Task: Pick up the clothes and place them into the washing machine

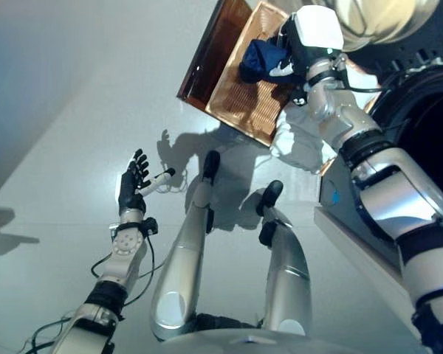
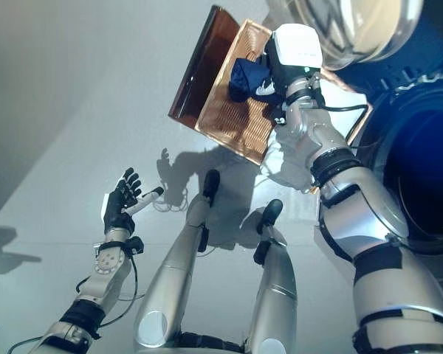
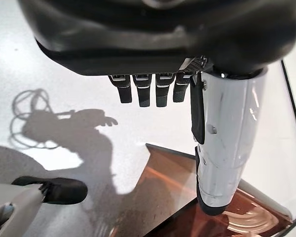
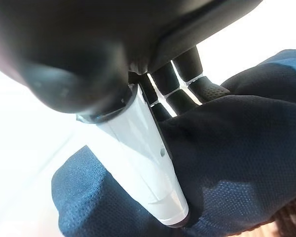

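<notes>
Right hand (image 1: pixel 284 55) curls its fingers and thumb into the dark blue mesh-fabric garment (image 4: pixel 246 163) over the brown woven basket (image 1: pixel 240 99), evidently gathering it for lifting; left hand (image 1: pixel 133 184) hangs open, idle.

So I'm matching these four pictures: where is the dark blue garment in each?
Left eye view: dark blue garment upper centre, on the brown basket.
Right eye view: upper centre, same basket.
Left wrist view: not in it; only the basket.
Right wrist view: fills the frame, in the right hand.
</notes>
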